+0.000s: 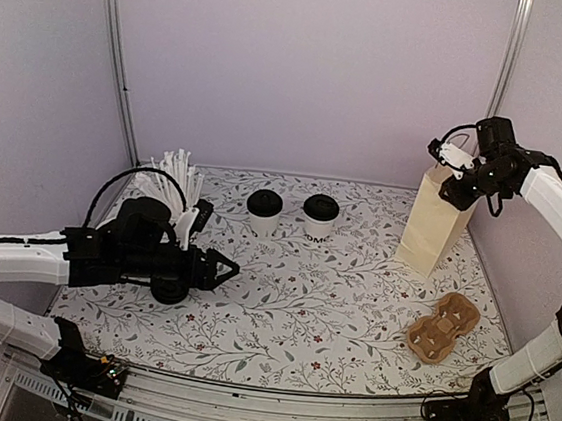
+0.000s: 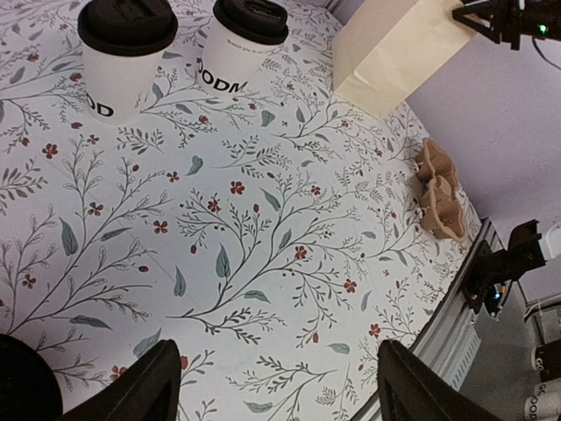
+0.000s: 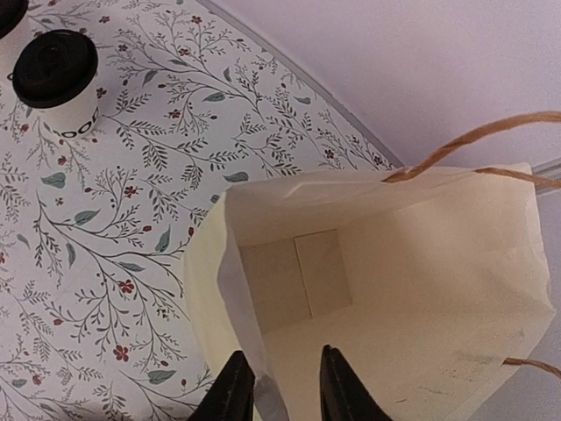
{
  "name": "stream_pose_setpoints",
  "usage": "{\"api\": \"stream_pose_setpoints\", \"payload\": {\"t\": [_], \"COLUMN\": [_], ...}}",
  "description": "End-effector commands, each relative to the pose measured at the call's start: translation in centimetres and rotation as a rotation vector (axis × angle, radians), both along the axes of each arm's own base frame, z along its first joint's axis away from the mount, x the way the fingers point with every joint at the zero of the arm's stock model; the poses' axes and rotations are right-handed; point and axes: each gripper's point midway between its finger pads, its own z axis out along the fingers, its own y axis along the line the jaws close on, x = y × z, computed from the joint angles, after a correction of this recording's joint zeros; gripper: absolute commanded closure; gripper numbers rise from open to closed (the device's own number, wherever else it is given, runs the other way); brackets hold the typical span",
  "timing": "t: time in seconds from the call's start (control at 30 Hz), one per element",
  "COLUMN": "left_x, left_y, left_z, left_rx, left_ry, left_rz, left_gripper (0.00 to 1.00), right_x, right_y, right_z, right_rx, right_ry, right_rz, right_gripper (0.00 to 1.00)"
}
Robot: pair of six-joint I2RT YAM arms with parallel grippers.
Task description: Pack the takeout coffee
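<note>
Two takeout coffees stand upright side by side at the back middle of the tabletop. The left cup and the right cup are close together but apart, each white with a round black lid. Their dark lettering wraps round the sides, so the left wrist view gives only a few letters. The right wrist view shows one cup whole, while the other is cut off at the frame's corner. Well to their right, toward the back right corner, the paper bag stands upright with its mouth open and its flat bottom visible inside. A twine handle arcs over the rim and runs out of frame. The right fingers straddle the bag's near wall at the rim, one outside and one inside, with a narrow gap between them. Only their tips show at the frame's lower edge, and I cannot tell whether they are pinching the paper. The left fingers are released and spread wide above bare tabletop in front of the cups, well apart from them. A brown cardboard cup carrier lies near the front right, apart from the bag. Behind the left arm, a bunch of white sticks fans upward, its lower part hidden by the arm.
</note>
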Motion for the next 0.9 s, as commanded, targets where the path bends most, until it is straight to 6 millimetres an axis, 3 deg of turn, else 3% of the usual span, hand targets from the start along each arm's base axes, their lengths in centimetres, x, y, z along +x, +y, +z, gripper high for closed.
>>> {"api": "stream_pose_setpoints", "payload": {"t": [0.0,0.07,0.1,0.2,0.33,0.67,0.87], "left_x": [0.0,0.0,0.0,0.1,0.4,0.9,1.2], "left_y": [0.3,0.4,0.4,0.4,0.4,0.7,1.3], "left_z": [0.3,0.4,0.4,0.5,0.7,0.3,0.2], "left_rx": [-0.029,-0.032,-0.032,-0.03,-0.02,0.016,0.045], "left_ry": [-0.012,-0.016,-0.016,-0.023,-0.032,-0.037,-0.035], "left_rz": [0.005,0.009,0.01,0.013,0.013,0.031,0.043], "left_gripper": [0.21,0.21,0.21,0.21,0.21,0.21,0.21], "right_x": [-0.3,-0.7,-0.9,-2.0,-4.2,-9.5,-12.0], "right_y": [0.3,0.8,1.0,2.6,6.1,13.4,17.0], "right_z": [-0.4,-0.5,-0.3,0.8,2.5,1.0,2.1], "right_rx": [0.005,0.023,0.032,0.092,0.197,0.217,0.262], "right_ry": [0.055,0.074,0.076,0.092,0.137,0.304,0.361], "right_rz": [0.019,0.049,0.061,0.137,0.27,0.507,0.662], "right_gripper": [0.82,0.98,1.0,1.0,1.0,1.0,0.98]}}
